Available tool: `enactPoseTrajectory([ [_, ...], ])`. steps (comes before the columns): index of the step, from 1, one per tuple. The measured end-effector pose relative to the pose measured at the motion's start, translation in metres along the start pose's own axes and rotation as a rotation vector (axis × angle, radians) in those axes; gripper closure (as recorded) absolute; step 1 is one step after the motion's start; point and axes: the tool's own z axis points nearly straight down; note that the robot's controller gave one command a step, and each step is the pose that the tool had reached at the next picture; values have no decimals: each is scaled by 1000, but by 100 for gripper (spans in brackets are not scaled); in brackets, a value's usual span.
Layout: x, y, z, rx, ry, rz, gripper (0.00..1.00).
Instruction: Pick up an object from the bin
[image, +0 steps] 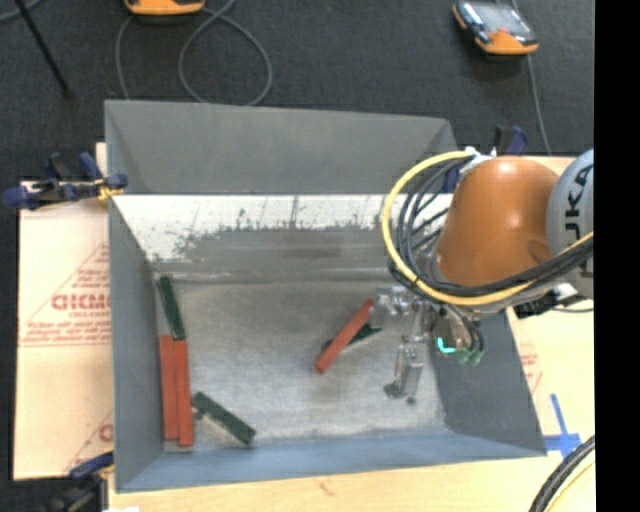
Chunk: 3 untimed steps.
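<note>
In the bin, right of centre: tool low over the floor beneath orange wrist cover; its opening cannot be told. Red stick slants just left, upper end near tool, contact unclear.

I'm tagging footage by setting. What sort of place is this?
Probably a robotics lab grasping rig: a cabled robot arm with its gripper down in a grey metal bin of loose red sticks and green sticks.
</note>
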Motion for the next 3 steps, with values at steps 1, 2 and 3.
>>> enactPoseTrajectory([
  [1,-41,-40,131,0,-6,210,0],
  [2,-58,58,138,-5,-10,114,0],
  [3,-106,-30,128,4,-14,152,0],
])
